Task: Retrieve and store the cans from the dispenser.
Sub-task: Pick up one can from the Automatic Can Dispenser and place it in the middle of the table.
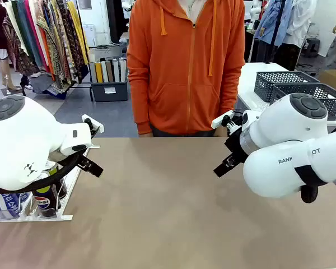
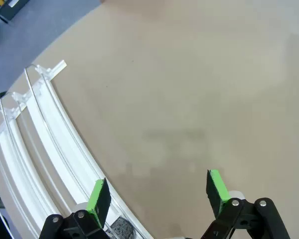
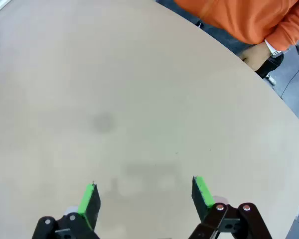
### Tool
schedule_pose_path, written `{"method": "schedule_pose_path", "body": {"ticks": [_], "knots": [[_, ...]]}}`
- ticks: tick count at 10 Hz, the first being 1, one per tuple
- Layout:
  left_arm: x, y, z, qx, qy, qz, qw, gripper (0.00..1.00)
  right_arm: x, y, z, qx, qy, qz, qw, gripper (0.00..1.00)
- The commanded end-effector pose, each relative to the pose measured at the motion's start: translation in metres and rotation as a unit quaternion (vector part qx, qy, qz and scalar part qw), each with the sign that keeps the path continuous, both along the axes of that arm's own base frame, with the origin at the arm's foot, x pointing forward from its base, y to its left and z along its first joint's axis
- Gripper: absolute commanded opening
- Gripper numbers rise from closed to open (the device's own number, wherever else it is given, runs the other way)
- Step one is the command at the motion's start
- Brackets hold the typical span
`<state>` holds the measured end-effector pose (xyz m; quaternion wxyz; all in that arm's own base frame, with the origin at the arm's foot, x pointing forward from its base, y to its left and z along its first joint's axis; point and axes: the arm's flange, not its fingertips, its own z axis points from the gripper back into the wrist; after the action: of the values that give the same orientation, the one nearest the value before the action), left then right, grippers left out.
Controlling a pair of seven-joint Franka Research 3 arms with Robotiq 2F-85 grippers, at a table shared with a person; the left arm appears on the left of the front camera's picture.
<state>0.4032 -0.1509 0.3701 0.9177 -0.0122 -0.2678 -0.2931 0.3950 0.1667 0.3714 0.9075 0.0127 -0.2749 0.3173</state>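
Currently | left gripper [image 2: 158, 191]: jaws spread wide, holding nothing, over tan tabletop [image 2: 199, 89] | flat white railed dispenser [image 2: 37, 144] just beside one finger, its far lanes bare in the wrist view | front view: slim black and blue cans [image 1: 43, 197] at the rack's near end, under the left arm | right gripper [image 3: 144, 195]: spread wide, empty, person's hand [image 3: 256, 53] well beyond it

The table [image 1: 173, 213] is matt and smooth, the dispenser [image 2: 40, 129] glossy white plastic, the person's hoodie [image 1: 185, 73] orange cloth.
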Motion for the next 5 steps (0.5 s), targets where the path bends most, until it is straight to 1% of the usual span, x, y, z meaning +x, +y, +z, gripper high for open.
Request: {"method": "schedule_pose_path", "body": {"ticks": [1,5], "knots": [[0.0000,0.0000,0.0002,0.000,0.000,0.000,1.000,1.00,0.0000,0.0000,0.0000,0.000,0.000,0.000,1.000,1.00],[0.0000,0.0000,0.0002,0.000,0.000,0.000,1.000,1.00,0.0000,0.0000,0.0000,0.000,0.000,0.000,1.000,1.00]]}}
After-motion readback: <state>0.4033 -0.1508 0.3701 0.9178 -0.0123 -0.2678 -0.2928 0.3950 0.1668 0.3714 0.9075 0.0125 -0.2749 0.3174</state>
